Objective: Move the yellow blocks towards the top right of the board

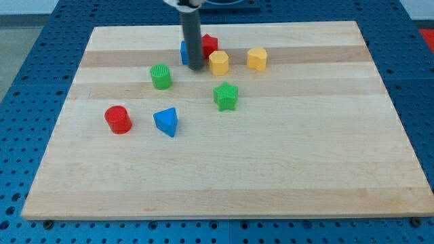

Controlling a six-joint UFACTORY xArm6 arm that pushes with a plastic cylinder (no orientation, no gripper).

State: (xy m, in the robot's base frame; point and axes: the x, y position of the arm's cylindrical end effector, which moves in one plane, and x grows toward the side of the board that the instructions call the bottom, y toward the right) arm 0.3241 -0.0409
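Two yellow blocks sit near the view's top centre: one yellow block (pixel 218 62) just right of my rod, and a yellow block (pixel 256 59) further right. My tip (pixel 195 68) rests on the board just left of the nearer yellow block, a small gap apart. A blue block (pixel 184 52) is mostly hidden behind the rod. A red block (pixel 209 45) sits just behind the rod's right side, touching the nearer yellow block.
A green cylinder (pixel 161 76) lies left of the tip. A green star (pixel 226 96) lies below the yellow blocks. A red cylinder (pixel 118 119) and a blue triangle (pixel 166 122) lie lower left. The wooden board (pixel 271 176) rests on a blue perforated table.
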